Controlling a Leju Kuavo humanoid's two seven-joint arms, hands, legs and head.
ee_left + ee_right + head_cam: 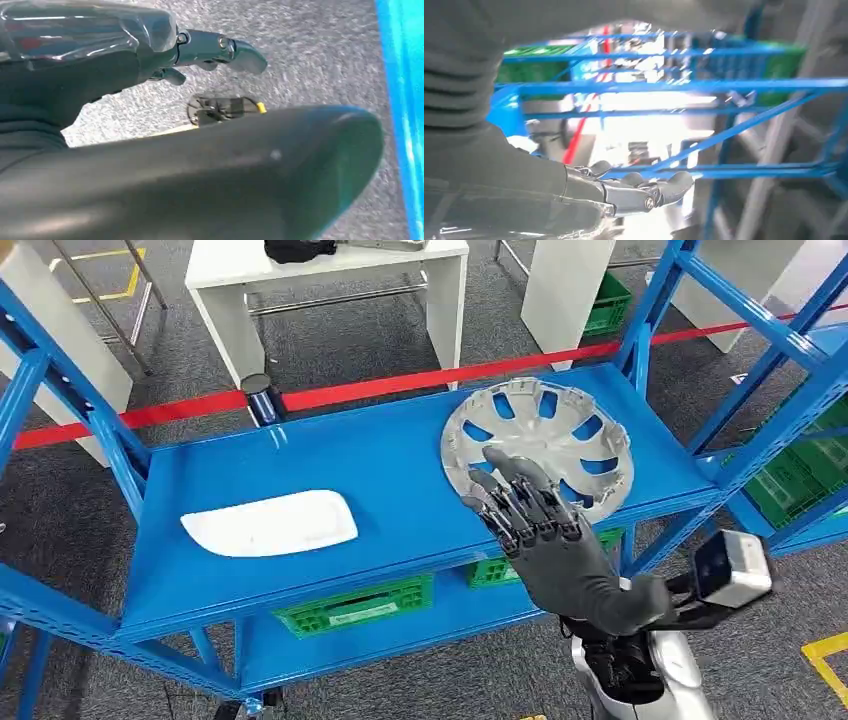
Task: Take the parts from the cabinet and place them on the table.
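A silver wheel cover (545,445) lies flat on the blue cabinet shelf (390,470), toward its right end. A white curved panel (270,523) lies on the same shelf at the left. My right hand (535,520) hovers over the near edge of the wheel cover with fingers spread and nothing in it. In the right wrist view its fingers (634,192) stretch out in front of blurred blue racking. My left hand (150,100) hangs over grey floor, fingers (220,50) extended and holding nothing.
Green crates (360,605) sit on the lower shelf. Blue uprights (80,410) frame the cabinet on both sides, with another blue rack (800,440) at the right. A red barrier belt (400,385) and a white table (330,290) lie beyond. A small dark cylinder (260,398) stands at the shelf's back edge.
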